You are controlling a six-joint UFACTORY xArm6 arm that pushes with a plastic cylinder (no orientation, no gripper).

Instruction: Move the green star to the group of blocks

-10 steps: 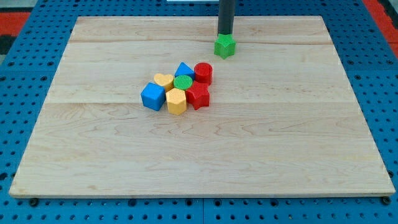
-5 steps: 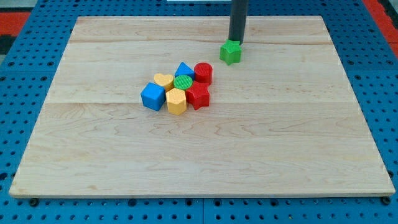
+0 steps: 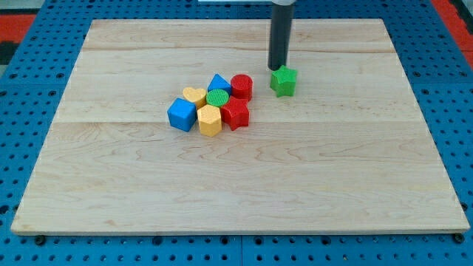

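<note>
The green star [image 3: 283, 80] lies on the wooden board [image 3: 236, 185], to the right of the group and apart from it. My tip [image 3: 278, 69] stands just above the star in the view, at its upper left edge, touching or nearly so. The group sits left of centre: a red cylinder [image 3: 241, 86], a blue triangle [image 3: 218, 82], a green cylinder [image 3: 218, 98], a yellow heart [image 3: 194, 97], a red star [image 3: 236, 114], a yellow hexagon [image 3: 210, 120] and a blue cube [image 3: 182, 114]. The red cylinder is the block nearest the green star.
The board rests on a blue pegboard table [image 3: 29, 89]. Red strips show at the top corners of the view [image 3: 15, 15].
The green star has slid down and to the right in the view, from near the board's upper seam to level with the red cylinder. My tip followed it down and right.
</note>
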